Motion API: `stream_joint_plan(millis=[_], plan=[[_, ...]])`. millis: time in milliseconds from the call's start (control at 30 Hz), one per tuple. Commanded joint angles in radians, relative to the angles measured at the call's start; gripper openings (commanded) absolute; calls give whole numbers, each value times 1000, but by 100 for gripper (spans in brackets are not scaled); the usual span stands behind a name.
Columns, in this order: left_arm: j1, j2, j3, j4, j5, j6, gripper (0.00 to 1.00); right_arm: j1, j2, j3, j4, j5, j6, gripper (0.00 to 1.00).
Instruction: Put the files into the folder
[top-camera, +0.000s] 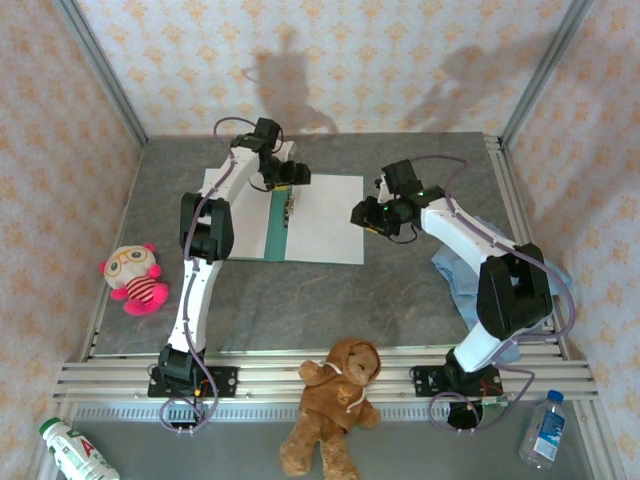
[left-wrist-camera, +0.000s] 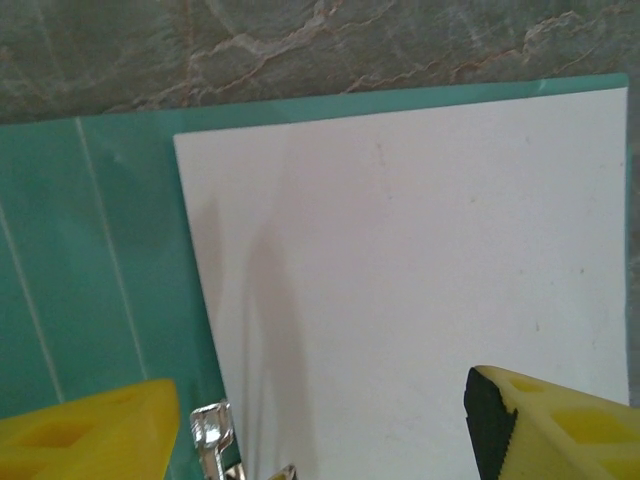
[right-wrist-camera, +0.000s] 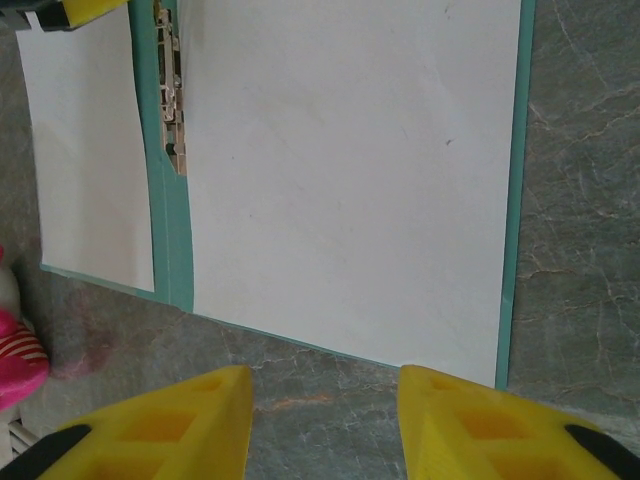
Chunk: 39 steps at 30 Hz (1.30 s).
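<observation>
The teal-green folder lies open on the table, its spine running front to back. One white file rests on its right half and another on its left half, partly under my left arm. My left gripper hovers over the folder's far end, open. In the left wrist view the gripper has nothing between its fingers, with a white sheet, teal card and the metal clip below. My right gripper is open at the folder's right edge. In the right wrist view the gripper hangs over bare table just off the sheet.
A pink plush toy sits left of the folder. A brown teddy lies on the front rails. A light blue cloth lies under my right arm. Bottles are at the front left and front right.
</observation>
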Motion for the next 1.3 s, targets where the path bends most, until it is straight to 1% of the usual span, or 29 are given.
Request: stream_joint_plan(millis=[0,200,467,600,1267], plan=[[9,30,43,-31,47,25,76,-5,-29,-11,9,1,4,43],[17,46,47,-22,66,20,77,-4,-27,-9,5,-12,4,43],[32,60,44,-6,141,26,77,-3,-24,-7,2,-15,2,43],[40,62,38,7,199,29,76,-4,-21,-7,-3,-17,-1,43],[67,68,34,30,305,16,74,-4,-5,4,-11,-30,2,43]])
